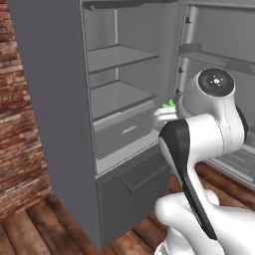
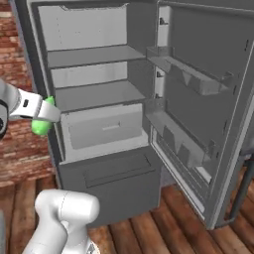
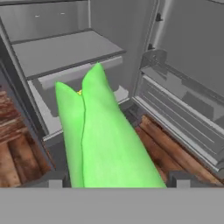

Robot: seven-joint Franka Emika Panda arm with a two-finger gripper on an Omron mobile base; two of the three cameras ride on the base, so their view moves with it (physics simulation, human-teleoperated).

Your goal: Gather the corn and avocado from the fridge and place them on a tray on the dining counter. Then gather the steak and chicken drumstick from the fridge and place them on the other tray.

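**Corn's in the gripper, out in front of the open fridge**

So the gripper (image 3: 114, 179) has the corn (image 3: 103, 135), jaws spread wide around the green husk with a finger (image 3: 179, 178) on either side of it. From the hand view the husk runs straight away from the gripper, its two pointed leaf tips aimed at the fridge (image 2: 99, 99), with a tiny bit of yellow peeking out between them.

In the right base view the corn (image 2: 42, 124) sits just outside the fridge's left edge, level with the drawer (image 2: 101, 126), held up off the wood floor (image 2: 163, 218). In the left base view you just catch green tips (image 1: 170, 104) poking out past the arm, in front of the same drawer.

Fridge door (image 2: 208, 99) is swung fully open to the right of the fridge. Brick wall (image 1: 20, 124) is on the fridge's left.
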